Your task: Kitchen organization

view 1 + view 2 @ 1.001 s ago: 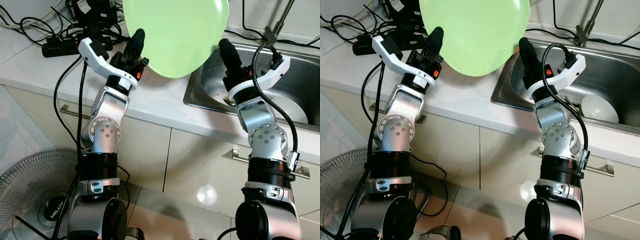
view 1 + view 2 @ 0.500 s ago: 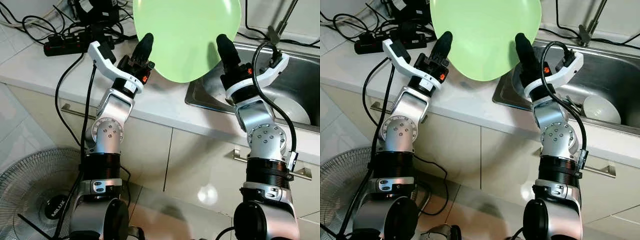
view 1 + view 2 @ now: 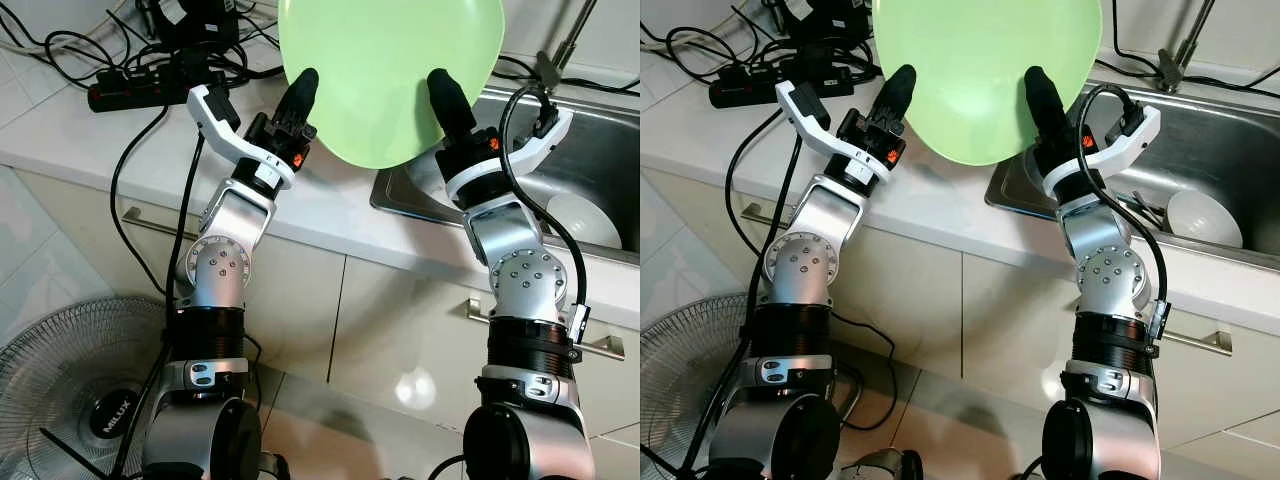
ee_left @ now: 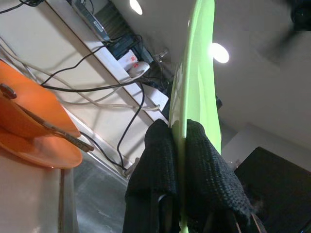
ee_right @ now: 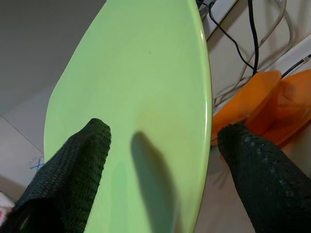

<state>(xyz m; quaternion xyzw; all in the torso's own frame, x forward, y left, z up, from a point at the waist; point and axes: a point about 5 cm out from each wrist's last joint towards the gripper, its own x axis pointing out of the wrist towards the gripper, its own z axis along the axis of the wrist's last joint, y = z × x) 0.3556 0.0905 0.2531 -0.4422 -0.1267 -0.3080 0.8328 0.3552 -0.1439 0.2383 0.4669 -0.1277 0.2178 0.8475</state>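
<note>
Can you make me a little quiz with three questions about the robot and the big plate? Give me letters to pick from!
1. Where is the white bowl?
A. in the steel sink
B. on the floor fan
C. on the power strip

2. What colour is the plate that the robot lifts?
A. orange
B. light green
C. blue

3. How does the left gripper hold the plate?
A. wide open under it
B. shut on its edge
C. far away from it

Answers:
1 A: the white bowl lies inside the sink.
2 B: the plate between the two arms is light green; the orange dishes sit behind it on the counter.
3 B: the left wrist view shows the left gripper pinching the plate's edge between both fingers, while the right gripper stands open with the edge between its spread fingers.
</note>
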